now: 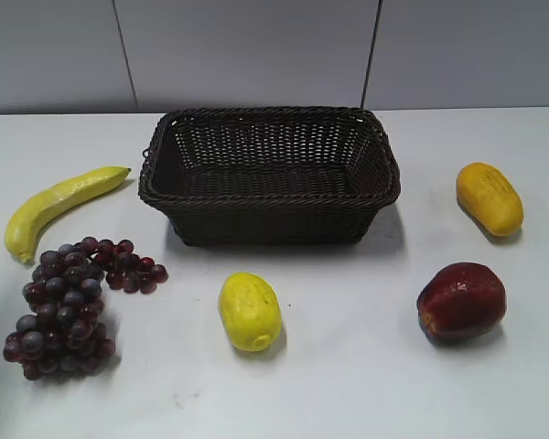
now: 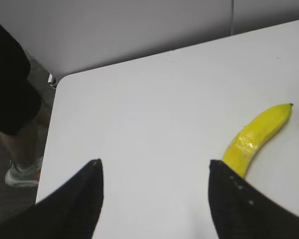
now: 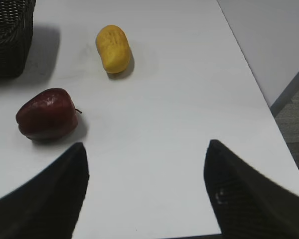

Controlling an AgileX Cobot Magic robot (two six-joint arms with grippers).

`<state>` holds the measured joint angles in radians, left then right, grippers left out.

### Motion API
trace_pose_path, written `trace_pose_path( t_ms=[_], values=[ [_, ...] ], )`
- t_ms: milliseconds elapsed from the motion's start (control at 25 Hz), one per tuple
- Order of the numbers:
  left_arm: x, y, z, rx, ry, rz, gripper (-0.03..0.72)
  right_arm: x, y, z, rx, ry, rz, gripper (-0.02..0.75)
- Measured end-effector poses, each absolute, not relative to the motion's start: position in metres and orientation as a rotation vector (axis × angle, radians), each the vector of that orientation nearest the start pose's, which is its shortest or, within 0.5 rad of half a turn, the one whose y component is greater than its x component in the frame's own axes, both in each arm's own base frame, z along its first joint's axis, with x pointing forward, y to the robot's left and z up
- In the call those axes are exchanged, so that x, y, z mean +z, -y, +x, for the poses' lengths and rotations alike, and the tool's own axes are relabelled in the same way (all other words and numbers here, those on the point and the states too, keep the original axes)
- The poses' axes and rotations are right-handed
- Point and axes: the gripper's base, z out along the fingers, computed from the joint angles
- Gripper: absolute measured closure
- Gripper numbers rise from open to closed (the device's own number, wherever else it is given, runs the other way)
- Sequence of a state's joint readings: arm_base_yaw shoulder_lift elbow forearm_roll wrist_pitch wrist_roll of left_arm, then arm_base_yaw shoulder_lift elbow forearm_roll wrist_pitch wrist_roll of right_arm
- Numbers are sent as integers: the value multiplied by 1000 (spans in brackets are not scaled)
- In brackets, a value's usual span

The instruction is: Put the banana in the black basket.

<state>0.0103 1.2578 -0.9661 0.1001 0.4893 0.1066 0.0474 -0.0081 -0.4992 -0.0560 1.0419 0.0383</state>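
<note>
1. The left claw [image 2: 152,172] is released, its two dark fingers spread wide with only bare table [image 2: 154,114] between them; the banana [image 2: 256,134] lies ahead and off to the claw's right, its near end just behind the right finger, so a straight descent would likely close on nothing or pin the fruit under that finger
2. The banana is curved and smooth-skinned; a pinch near the tapered tip could let it swivel or slide out during the lift
3. The grapes [image 1: 64,306] sit just beside the banana's lower end, so a wide approach might drag them
4. The black basket [image 1: 270,174] stands just to the banana's right; carried low, the fruit could catch its braided rim
5. The right claw [image 3: 147,172] is also released, nearer the red apple [image 3: 46,113] and orange-yellow fruit [image 3: 113,49]; it risks colliding if both arms reach toward the basket
</note>
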Motion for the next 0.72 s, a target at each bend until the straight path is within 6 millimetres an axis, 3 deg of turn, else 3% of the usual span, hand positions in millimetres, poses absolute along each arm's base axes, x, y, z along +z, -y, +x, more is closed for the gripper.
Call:
trace_pose_path(
  t_ms=[280, 520, 720],
  values=[
    [291, -6, 335, 176, -2459, 285, 194, 279, 5, -5, -12, -2017, -7, 186],
    [258, 17, 377, 78, -2602, 477, 91, 279, 5, -5, -12, -2017, -7, 186],
    [228, 37, 407, -72, -2716, 593, 71, 279, 5, -5, -12, -2017, -7, 186]
  ],
)
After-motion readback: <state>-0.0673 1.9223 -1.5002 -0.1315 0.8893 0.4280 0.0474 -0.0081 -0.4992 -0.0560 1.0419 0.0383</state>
